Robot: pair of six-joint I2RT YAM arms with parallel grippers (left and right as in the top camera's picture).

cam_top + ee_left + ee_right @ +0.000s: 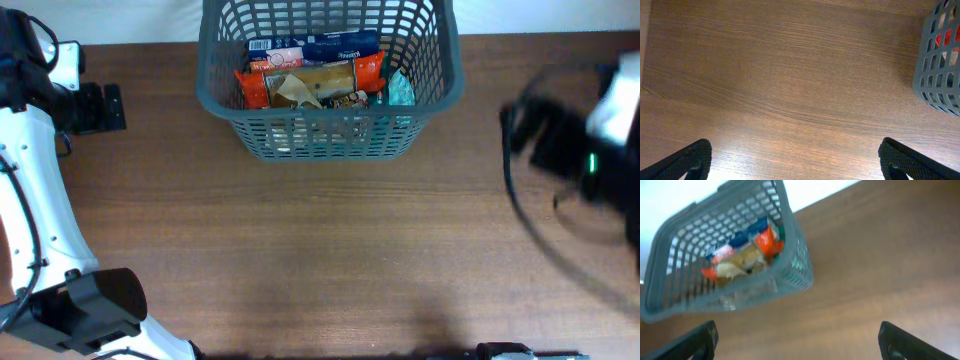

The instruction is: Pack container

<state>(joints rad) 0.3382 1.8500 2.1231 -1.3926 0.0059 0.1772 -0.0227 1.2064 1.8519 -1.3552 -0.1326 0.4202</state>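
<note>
Even, bright light (right wrist view motion-blurred)

1. Left arm (35, 200): glossy white curved links, black joint housings, and a thin black cable (36, 240) along the shell.
2. Right arm (600, 130): blurred black-and-white body, a small green light (591, 163), and a looping black cable (520, 215).
3. Left gripper (795, 162) and right gripper (797, 340): matte black fingers (694, 159), finely textured, with rounded tips.

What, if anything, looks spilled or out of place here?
Nothing stands out. The container sits upright on the table, snack packets inside it, none spilled. Left gripper and right gripper are open, empty.
</note>
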